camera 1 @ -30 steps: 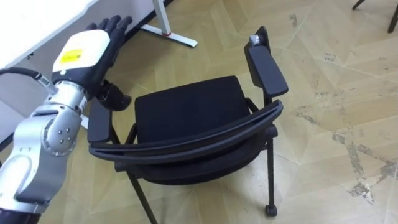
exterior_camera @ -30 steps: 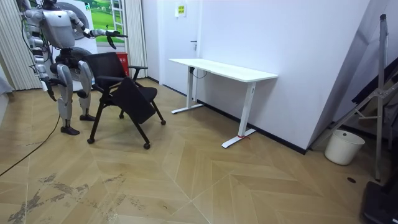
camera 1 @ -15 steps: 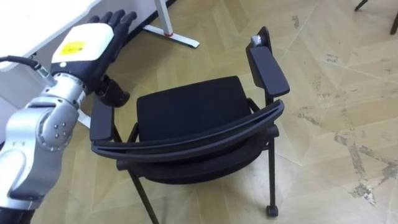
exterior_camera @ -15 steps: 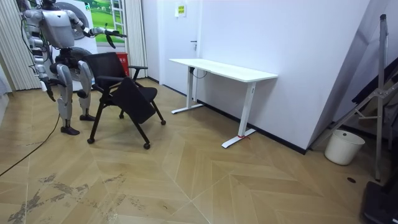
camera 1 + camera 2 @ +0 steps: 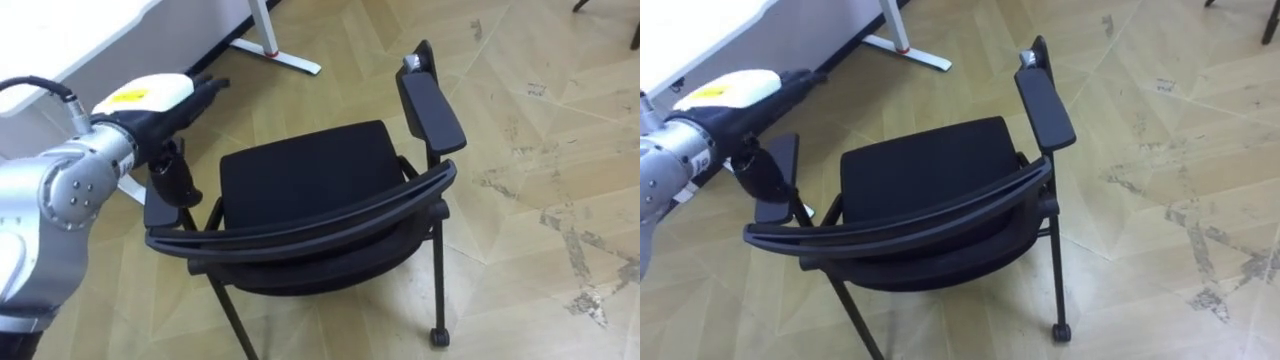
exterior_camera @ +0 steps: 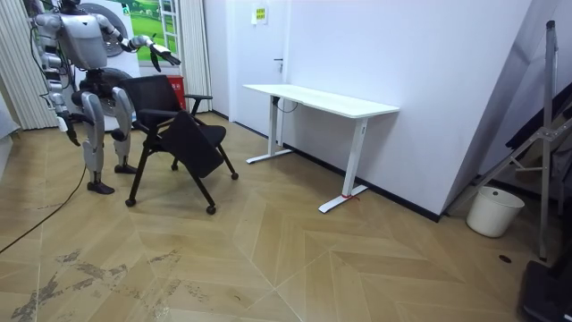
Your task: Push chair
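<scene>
Chair (image 5: pixel 300 175) stands on the wooden floor (image 5: pixel 520 90) right in front of me. Its curved backrest (image 5: pixel 300 222) is nearest and the seat faces away, towards the white tabletop (image 5: pixel 50 35) at the far left. The room view puts the robot directly behind the chair, with the desk well apart on the room view's right.

My left robot hand (image 5: pixel 150 100) hangs above the left armrest (image 5: pixel 160 208), turned edge-on with the fingers stretched out straight and the thumb pointing down at the pad. It has hold of nothing, and I can't tell whether the thumb touches the pad or just clears it. My right robot hand (image 6: pixel 71 134) hangs at the robot's side, and I can't make out its fingers from there.

I judge the push has not begun. I'd lower the left hand onto the armrest or the top of the backrest and get firm contact before stepping forward. A shove on the left side alone would probably swing the chair round on its feet, one a castor (image 5: pixel 437 338) at the near right. I'd bring the right hand up near the right armrest (image 5: pixel 432 100) and press evenly, low and slow, so the chair rolls straight instead of tipping.
</scene>
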`<state>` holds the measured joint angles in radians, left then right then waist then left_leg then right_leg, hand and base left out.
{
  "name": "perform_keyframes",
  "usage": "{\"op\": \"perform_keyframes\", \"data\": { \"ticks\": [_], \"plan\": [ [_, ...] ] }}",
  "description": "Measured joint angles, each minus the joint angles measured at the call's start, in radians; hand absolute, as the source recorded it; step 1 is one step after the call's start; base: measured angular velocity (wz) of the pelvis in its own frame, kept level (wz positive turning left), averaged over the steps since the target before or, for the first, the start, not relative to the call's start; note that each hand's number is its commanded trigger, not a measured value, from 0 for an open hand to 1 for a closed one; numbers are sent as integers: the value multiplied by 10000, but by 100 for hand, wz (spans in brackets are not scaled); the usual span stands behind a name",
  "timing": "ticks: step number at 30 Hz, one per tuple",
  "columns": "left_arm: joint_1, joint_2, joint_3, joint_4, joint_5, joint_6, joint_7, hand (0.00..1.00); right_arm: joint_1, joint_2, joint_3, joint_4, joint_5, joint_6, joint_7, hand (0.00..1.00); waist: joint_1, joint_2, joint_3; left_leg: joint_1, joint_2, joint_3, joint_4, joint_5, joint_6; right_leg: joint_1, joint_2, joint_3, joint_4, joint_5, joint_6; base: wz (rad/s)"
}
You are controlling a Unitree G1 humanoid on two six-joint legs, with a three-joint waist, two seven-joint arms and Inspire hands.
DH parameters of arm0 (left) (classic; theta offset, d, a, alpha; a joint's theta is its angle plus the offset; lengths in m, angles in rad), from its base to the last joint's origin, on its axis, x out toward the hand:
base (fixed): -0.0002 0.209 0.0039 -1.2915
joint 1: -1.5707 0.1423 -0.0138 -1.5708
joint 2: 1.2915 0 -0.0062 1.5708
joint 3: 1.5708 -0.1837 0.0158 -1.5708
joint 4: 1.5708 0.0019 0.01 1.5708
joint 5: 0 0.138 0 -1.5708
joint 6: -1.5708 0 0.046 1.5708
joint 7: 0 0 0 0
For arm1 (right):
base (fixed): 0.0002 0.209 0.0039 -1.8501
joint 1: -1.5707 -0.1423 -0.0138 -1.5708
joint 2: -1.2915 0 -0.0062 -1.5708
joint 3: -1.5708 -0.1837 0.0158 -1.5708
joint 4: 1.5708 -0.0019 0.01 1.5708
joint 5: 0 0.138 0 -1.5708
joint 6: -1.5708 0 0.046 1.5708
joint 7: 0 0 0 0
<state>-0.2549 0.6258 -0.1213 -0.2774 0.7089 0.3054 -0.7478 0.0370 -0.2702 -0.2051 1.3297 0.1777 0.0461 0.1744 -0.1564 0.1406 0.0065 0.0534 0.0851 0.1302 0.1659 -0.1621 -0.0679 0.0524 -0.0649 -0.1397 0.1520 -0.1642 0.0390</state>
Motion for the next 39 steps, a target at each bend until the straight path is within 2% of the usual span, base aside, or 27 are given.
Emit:
{"op": "perform_keyframes", "data": {
  "ticks": [3,6,8,11,13,19,24,25,29,34,39],
  "plan": [
    [-327,297,1,-73,-441,155,-723,0,6,-39,-141,27,3,12,126,0,22,59,10,-1,-4,-17,-2,0,1,21,-5,-11,10,0,0,3],
    [-458,326,0,-190,-516,363,-1263,0,33,-136,-176,33,38,116,100,0,12,205,27,-12,-29,-52,-2,-1,1,23,-33,-39,11,0,1,1],
    [-504,346,-1,-295,-530,449,-1574,0,39,-140,-234,30,74,165,94,0,27,205,47,-26,-30,-58,0,0,1,15,-36,-57,12,0,1,2],
    [-595,552,-10,-402,-911,484,-1965,0,8,-160,-232,71,153,200,40,0,13,180,79,-59,-40,-112,2,-1,1,3,-50,-101,3,-1,3,5],
    [-594,558,-22,-462,-1073,642,-2237,0,-8,-158,-223,143,253,211,-34,0,17,171,86,-62,-59,-244,0,-1,1,19,-63,-140,-1,-5,8,5],
    [-593,588,-134,-582,-1086,1048,-2968,0,-61,-150,-121,285,489,401,-125,0,33,142,107,-65,-56,-245,0,0,1,23,-64,-161,1,-5,9,1],
    [-594,659,-238,-783,-1096,1168,-3172,0,-96,-147,81,316,509,425,-229,0,49,108,130,-63,-54,-246,0,0,1,18,-64,-143,1,-6,9,0],
    [-594,671,-257,-783,-1095,1227,-3236,0,-93,-148,109,317,510,425,-241,0,36,74,154,-64,-54,-246,0,0,1,18,-64,-144,1,-6,9,0],
    [-594,683,-262,-784,-1125,1273,-3334,0,-89,-148,254,317,524,424,-285,0,36,77,152,-67,-55,-246,0,0,1,17,-64,-146,1,-6,9,0],
    [-593,691,-432,-775,-2266,1265,-3335,0,-159,-154,361,331,493,422,-267,0,13,61,150,-60,-55,-234,-2,0,1,3,-62,-108,16,-5,9,0],
    [-575,684,-448,-704,-2437,1303,-3337,0,-182,-152,446,315,498,451,-197,0,-12,36,168,-54,-56,-224,-4,0,1,6,-59,-27,31,-5,9,0]
  ]
}}
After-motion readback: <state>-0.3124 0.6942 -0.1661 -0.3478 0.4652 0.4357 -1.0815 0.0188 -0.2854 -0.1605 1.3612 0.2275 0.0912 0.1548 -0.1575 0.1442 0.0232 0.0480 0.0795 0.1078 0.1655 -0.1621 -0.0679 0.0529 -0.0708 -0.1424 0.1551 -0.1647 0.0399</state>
